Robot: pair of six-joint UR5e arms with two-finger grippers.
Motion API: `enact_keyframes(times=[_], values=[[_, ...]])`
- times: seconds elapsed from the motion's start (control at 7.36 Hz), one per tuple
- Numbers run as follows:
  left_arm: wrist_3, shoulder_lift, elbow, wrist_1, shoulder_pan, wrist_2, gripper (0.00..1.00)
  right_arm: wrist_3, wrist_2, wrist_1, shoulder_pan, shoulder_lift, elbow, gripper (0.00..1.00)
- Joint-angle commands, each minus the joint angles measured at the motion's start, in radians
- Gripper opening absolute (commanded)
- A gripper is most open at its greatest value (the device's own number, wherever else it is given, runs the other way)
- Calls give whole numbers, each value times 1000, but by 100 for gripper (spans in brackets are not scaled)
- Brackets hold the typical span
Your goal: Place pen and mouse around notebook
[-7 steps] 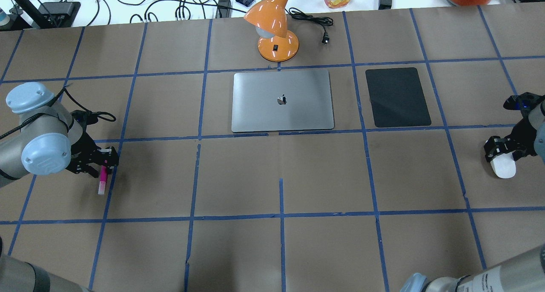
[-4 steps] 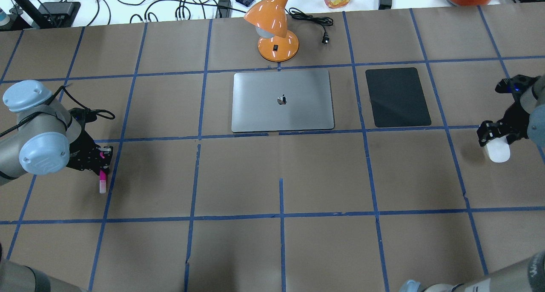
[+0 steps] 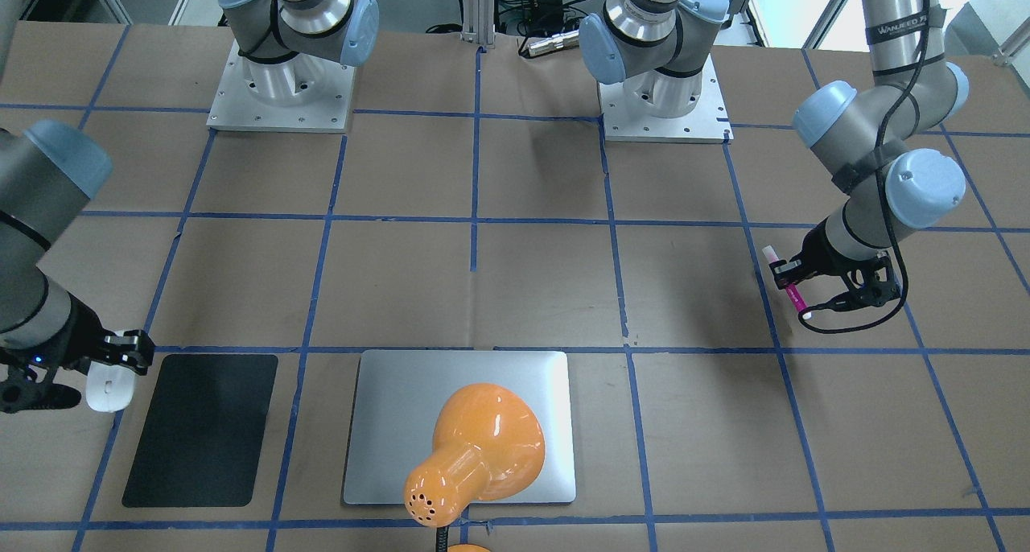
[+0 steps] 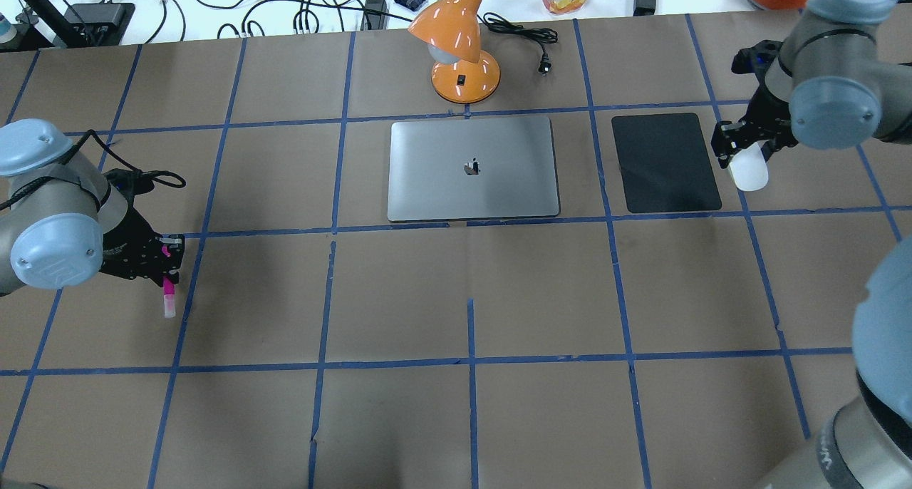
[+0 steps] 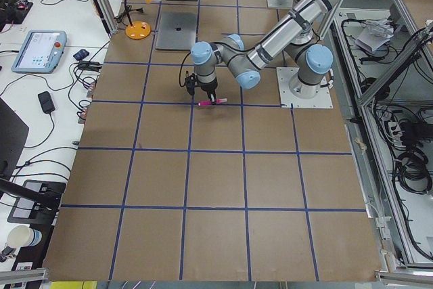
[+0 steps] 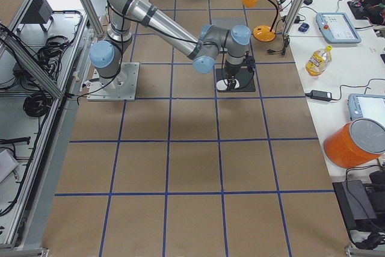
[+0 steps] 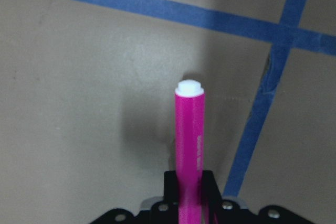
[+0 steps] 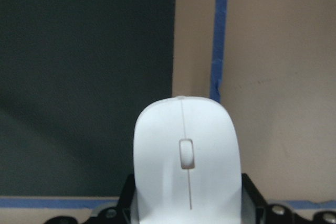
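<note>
The slim magenta-pink pen (image 4: pixel 169 294) with a pale cap is pinched in my left gripper (image 4: pixel 165 266). I hold it over the brown paper table (image 4: pixel 399 296) at my far left, well apart from the flat silver-grey metal notebook (image 4: pixel 442 182). The smooth white oval mouse (image 4: pixel 749 172) is clamped in my right gripper (image 4: pixel 744 145), just beside the right edge of the matte black rectangular pad (image 4: pixel 666 162). An orange desk lamp (image 4: pixel 463 54) stands behind the notebook.

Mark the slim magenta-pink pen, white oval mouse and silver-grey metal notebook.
magenta-pink pen (image 4: pixel 169 289): overhead exterior view, magenta barrel.
white oval mouse (image 4: pixel 749 174): overhead exterior view, exposed rounded end.
silver-grey metal notebook (image 4: pixel 438 182): overhead exterior view, lid left of logo.
</note>
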Motion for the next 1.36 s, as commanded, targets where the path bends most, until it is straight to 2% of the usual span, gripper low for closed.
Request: enact_keyframes(times=[0.0,0.27,0.41,0.54,0.95,1.09,1.22], values=[[-312,115,5,-119,-128,-100,2,69,9,-36,75,99,-59,51],[-711,158,4,-118,-373,-94,2,151,28,-81,86,128,-59,52],[-915,140,7,-97,-491,-102,2,170,37,-81,92,130,-57,52],[-1099,114,1,-21,-588,-105,2,199,60,-83,98,130,-57,53],[-1572,-1,11,147,-785,-127,2,196,58,-81,100,133,-57,53],[-1674,-53,16,188,-810,-127,2,198,60,-80,99,133,-56,62],[-1766,-93,30,265,-844,-131,2,198,57,-80,99,133,-56,100]])
